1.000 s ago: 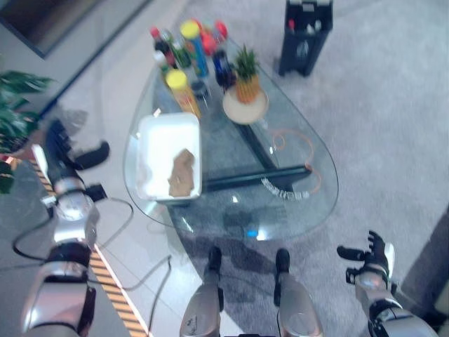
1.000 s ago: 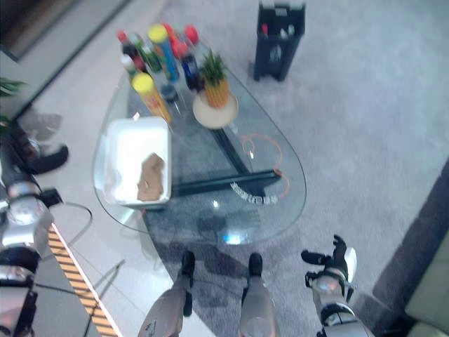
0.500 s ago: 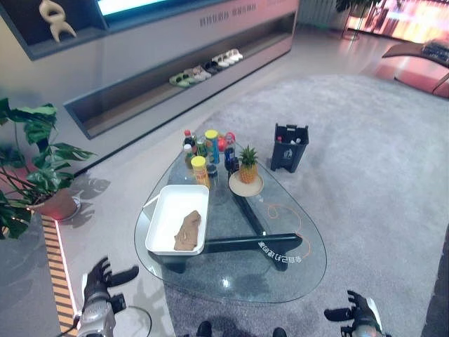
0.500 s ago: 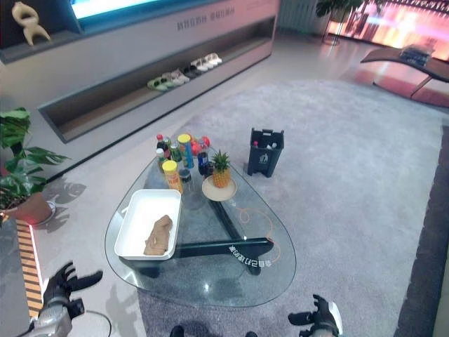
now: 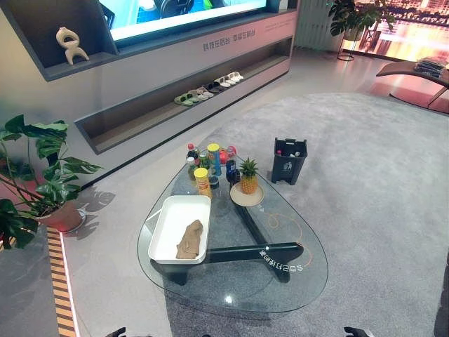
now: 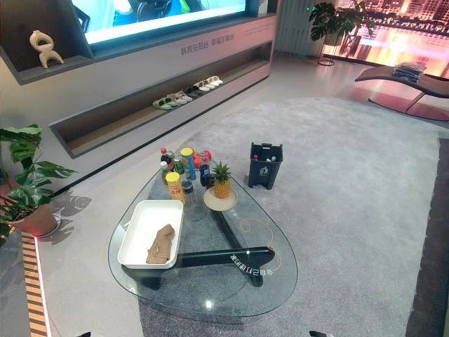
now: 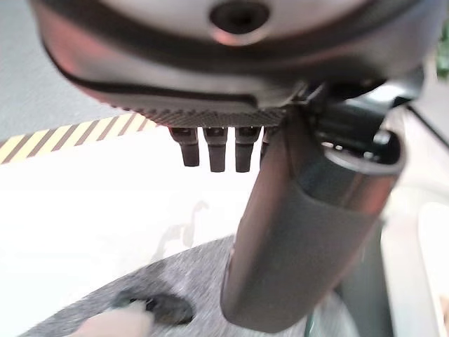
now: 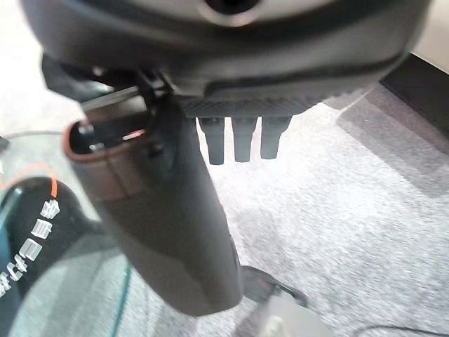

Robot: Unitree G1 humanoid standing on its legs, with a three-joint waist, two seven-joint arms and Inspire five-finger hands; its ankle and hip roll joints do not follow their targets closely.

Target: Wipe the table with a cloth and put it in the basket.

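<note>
Fingers of our left hand (image 7: 295, 232) hang straight and relaxed over pale floor, the thumb standing out beside them, nothing held. Our right hand (image 8: 168, 225) is the same, its fingers (image 8: 242, 144) straight and empty above the grey carpet (image 5: 379, 175).

We see that carpet spread wide under the glass table (image 5: 302, 281), a rounded triangular top on dark legs. Along the table's left edge sits the white basket (image 5: 168, 225), a shallow rectangular tub, and the brown cloth (image 5: 190, 239) lies crumpled inside it, toward its right wall. So the cloth is in the basket on the table, well apart from both our hands, neither of which touches it.

At the table's far corner stands a cluster of bottles (image 5: 210, 158), with a yellow-capped one nearest the basket's far end. Just right of them a pineapple (image 5: 248, 177) stands upright on a round plate (image 5: 247, 196). An orange printed line loops on the glass toward the right edge.

Beyond the table, on the carpet, stands a small dark bin (image 5: 288, 161). A potted plant (image 5: 42, 175) stands off to the left by the wall.
</note>
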